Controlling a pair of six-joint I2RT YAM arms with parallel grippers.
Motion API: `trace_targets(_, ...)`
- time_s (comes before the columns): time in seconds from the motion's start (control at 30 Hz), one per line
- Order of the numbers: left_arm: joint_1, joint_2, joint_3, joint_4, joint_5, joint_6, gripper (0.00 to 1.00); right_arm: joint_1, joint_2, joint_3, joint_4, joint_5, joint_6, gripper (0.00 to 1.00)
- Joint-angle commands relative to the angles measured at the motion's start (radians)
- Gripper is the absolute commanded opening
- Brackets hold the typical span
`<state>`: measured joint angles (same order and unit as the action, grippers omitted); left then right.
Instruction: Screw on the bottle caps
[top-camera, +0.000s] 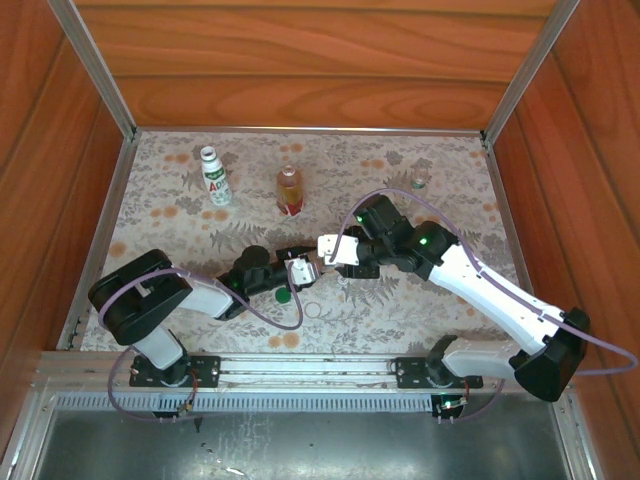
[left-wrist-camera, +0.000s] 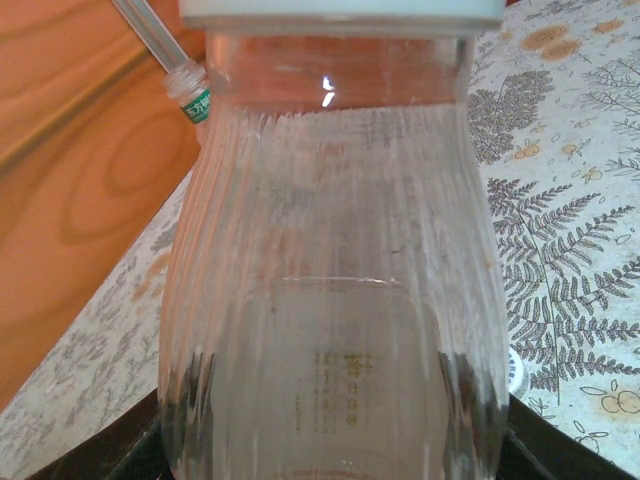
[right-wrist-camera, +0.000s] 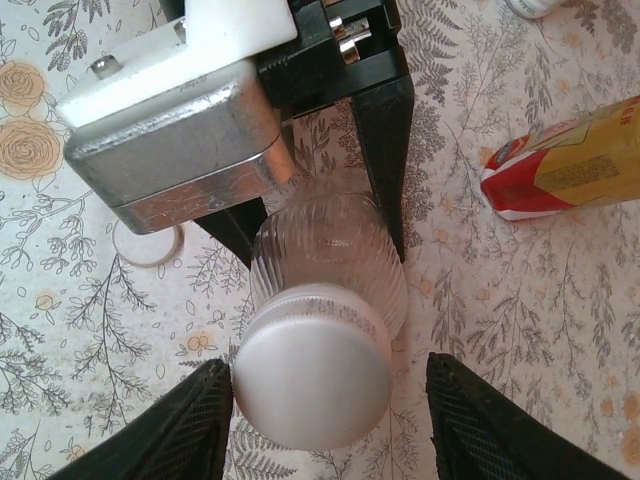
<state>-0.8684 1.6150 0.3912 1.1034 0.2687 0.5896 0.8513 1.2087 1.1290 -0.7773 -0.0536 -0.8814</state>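
Note:
My left gripper (top-camera: 300, 270) is shut on the short clear ribbed bottle (left-wrist-camera: 330, 280), its dark fingers (right-wrist-camera: 385, 150) clamping the body on both sides. A white bottle cap (right-wrist-camera: 310, 375) sits on that bottle's neck. My right gripper (right-wrist-camera: 328, 372) stands open around the cap: one finger (right-wrist-camera: 190, 420) is at the cap's edge, while the other finger (right-wrist-camera: 480, 420) is a clear gap away. A dark green cap (top-camera: 284, 295) lies on the table just in front of the left gripper.
At the back stand a white bottle (top-camera: 215, 178), an amber bottle (top-camera: 290, 190) and a clear bottle (top-camera: 420, 182). A white ring (top-camera: 312, 310) lies near the green cap. Wooden walls enclose the table on three sides.

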Motion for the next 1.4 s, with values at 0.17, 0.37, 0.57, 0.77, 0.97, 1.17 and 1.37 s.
trace_targets(0.17, -0.007, -0.026, -0.004, -0.008, 0.029, -0.01, 0.55, 0.006, 0.034, 0.018, -0.005, 0.003, -0.026, 0.51)
trace_targets(0.37, -0.009, -0.022, -0.001, -0.009, 0.02, -0.012, 0.55, 0.006, 0.034, 0.023, -0.001, 0.001, 0.006, 0.34)
trace_targets(0.57, -0.008, -0.009, 0.022, -0.01, -0.02, -0.011, 0.55, 0.005, 0.013, -0.005, 0.109, -0.018, 0.264, 0.17)
trace_targets(0.77, -0.009, 0.01, 0.045, -0.01, -0.035, -0.013, 0.55, 0.004, 0.009, -0.017, 0.248, 0.028, 0.807, 0.09)
trace_targets(0.97, -0.009, 0.015, 0.047, -0.01, -0.069, 0.002, 0.55, 0.004, 0.007, 0.013, 0.22, 0.056, 1.28, 0.0)
trace_targets(1.17, -0.011, 0.018, 0.053, -0.011, -0.076, 0.013, 0.55, 0.005, 0.044, 0.037, 0.125, 0.012, 1.553, 0.0)
trace_targets(1.37, -0.01, 0.024, 0.053, -0.011, -0.066, 0.004, 0.55, 0.004, 0.034, 0.041, 0.112, -0.017, 1.537, 0.17)
